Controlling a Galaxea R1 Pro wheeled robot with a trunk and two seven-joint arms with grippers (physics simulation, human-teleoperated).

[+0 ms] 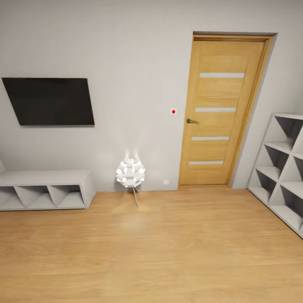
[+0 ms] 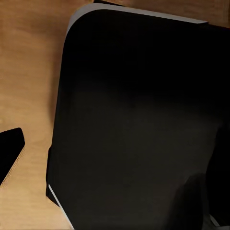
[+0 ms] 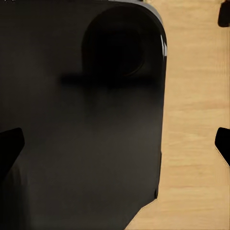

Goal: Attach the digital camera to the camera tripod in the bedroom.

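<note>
Black fingertips (image 3: 11,146) at the edges of the right wrist view, spread wide over a dark rounded robot body (image 3: 96,124) and plank floor (image 3: 191,143), nothing held; left gripper state impossible to tell, just one dark tip (image 2: 10,148) beside the same dark bulk. Still the searching step, judging by the room ahead: closed wooden door (image 1: 219,109) far right, wall screen (image 1: 50,101) far left, glowing lamp (image 1: 130,172) between (no camera or tripod anywhere here). Next: turn or drive to find the tripod and camera.
</note>
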